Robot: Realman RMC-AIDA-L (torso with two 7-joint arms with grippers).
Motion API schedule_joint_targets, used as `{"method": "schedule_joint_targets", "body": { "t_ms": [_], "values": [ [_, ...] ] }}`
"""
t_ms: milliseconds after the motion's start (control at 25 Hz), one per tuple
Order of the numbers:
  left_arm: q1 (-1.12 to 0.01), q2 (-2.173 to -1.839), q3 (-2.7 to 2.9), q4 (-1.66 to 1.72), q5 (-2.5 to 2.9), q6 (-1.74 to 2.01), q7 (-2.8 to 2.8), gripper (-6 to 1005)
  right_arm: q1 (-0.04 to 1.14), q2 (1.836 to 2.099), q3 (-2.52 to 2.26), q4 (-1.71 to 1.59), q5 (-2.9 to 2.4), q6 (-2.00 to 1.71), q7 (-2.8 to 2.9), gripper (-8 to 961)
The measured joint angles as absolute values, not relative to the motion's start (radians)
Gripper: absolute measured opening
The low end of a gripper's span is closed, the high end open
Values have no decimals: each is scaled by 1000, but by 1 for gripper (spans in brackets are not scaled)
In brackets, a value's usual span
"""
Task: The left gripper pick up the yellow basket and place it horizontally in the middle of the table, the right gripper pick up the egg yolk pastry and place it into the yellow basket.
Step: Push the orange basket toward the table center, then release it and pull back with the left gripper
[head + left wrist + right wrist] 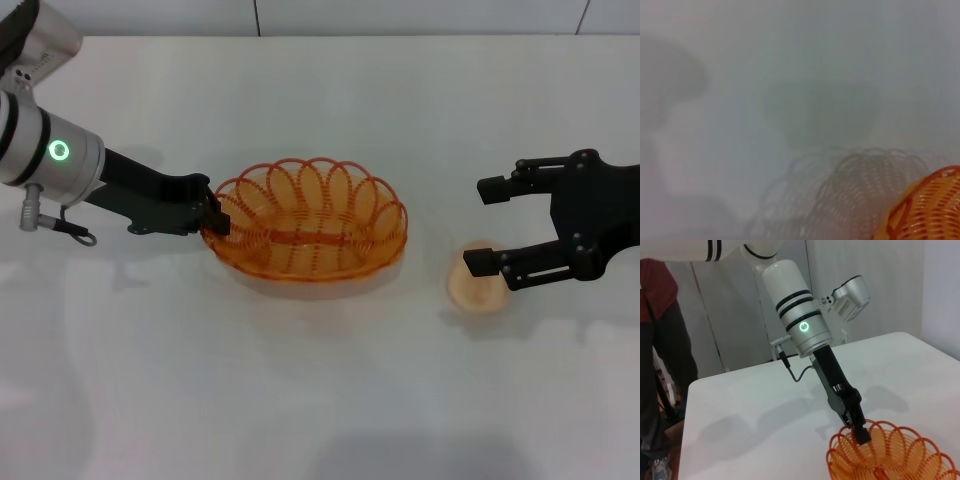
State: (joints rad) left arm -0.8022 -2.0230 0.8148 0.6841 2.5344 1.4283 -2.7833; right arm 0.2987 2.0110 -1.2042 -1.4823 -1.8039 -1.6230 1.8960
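Now the left hand clamps the yellow basket, long axis sideways on the desk, while the right hand spreads over the egg yolk pastry.

On the counter: 1 yellow basket, 1 egg yolk pastry. 2 pincers were in view: left pincer and right pincer. 1 person stood behind the counter.

Even light, soft shadows, perhaps hazy
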Motion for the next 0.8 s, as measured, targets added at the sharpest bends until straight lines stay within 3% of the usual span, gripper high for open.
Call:
{"method": "schedule_joint_targets", "body": {
  "t_ms": [760,800],
  "values": [
    [-801,-2025,815,683,2528,1422,-2762,116,299,2011,-1198,-1476,-1804,-1623,1896,813],
    [-801,-2025,815,683,2527,1422,-2759,167,299,2011,-1198,-1476,-1804,-1623,1896,813]
  ]
}}
